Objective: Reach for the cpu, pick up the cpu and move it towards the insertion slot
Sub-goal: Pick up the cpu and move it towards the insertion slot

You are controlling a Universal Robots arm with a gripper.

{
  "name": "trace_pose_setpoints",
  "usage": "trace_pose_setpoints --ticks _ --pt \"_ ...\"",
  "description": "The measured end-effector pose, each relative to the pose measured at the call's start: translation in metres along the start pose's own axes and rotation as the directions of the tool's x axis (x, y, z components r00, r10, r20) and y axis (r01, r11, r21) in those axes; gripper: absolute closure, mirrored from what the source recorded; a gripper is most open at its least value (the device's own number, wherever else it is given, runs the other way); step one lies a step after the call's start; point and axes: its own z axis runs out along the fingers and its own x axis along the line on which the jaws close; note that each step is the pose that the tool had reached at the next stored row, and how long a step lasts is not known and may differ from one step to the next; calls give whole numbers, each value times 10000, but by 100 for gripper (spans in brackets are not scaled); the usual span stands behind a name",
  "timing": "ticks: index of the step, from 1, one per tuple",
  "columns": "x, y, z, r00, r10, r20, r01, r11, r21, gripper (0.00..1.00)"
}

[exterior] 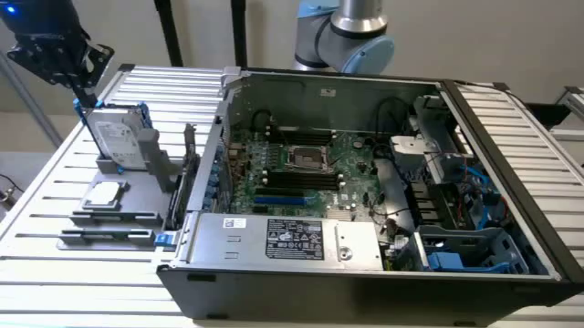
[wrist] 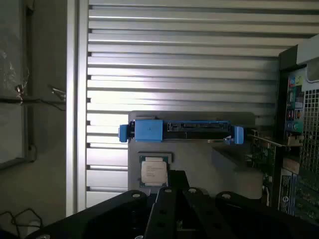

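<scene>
Black gripper (exterior: 81,78), opening not discernible, hung beside the upright silver, blue-framed hard drive (exterior: 119,142); the small square silver-topped cpu (exterior: 102,194) lay flat on the slatted tabletop's (exterior: 55,273) grey holder (exterior: 137,217), so the reach would need to clear the drive and come down square over the chip.

Slatted table (exterior: 48,179) — grey fixture (exterior: 109,217) and open computer case (exterior: 273,301) atop

The gripper (exterior: 81,82) hangs pointing downward at the exterior view's upper left; the arm (exterior: 351,31) stands upright.
</scene>
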Motion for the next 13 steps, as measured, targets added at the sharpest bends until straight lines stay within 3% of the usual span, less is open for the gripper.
trace_pose_setpoints --ticks 13 --pt "3 -12 5 10000 0 -7 0 10000 1 89"
